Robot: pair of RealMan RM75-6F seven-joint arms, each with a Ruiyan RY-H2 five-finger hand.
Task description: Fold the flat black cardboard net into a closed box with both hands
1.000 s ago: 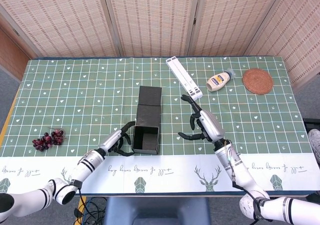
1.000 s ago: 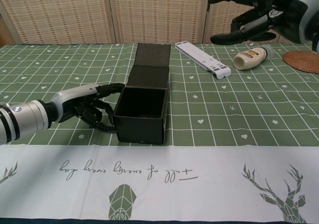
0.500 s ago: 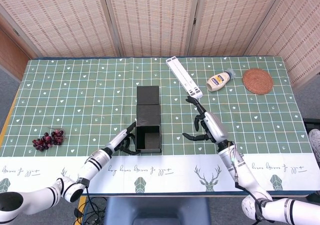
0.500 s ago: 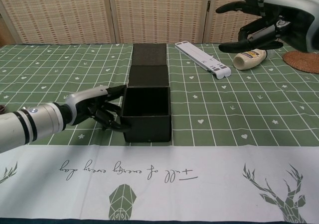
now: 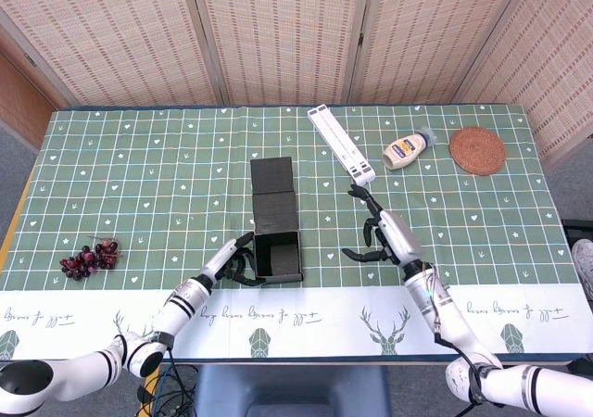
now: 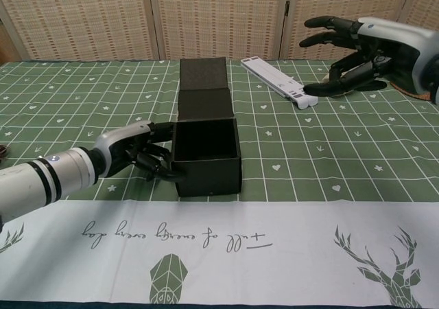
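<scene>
- Only the left hand works the one box [image 6: 206, 154] that stands near the table's front edge, just behind the white border of the cloth [image 6: 226, 244]; its four walls are up and its top is open.
- Left hand [image 6: 140, 156]: fingers curled against the box's left wall, touching it near the front corner; whether they pinch the wall or only press it cannot be told.
- Box walls: thin black card, judged light and stiff along the panels but soft at the creases, so it probably slides under a one-sided push; best taken at the wall edges.
- Lid [image 5: 273, 191]: two flat panels lying on the cloth behind the box, hinged to the rear wall; the far edge looks the likeliest place to lift.
- Right hand [image 6: 357, 56]: raised above the table, well apart from the box, fingers spread, holding nothing.
- Stand [image 5: 341, 143], bottle [image 5: 408, 148] and coaster [image 5: 478, 150]: far right, clear of the work.
</scene>
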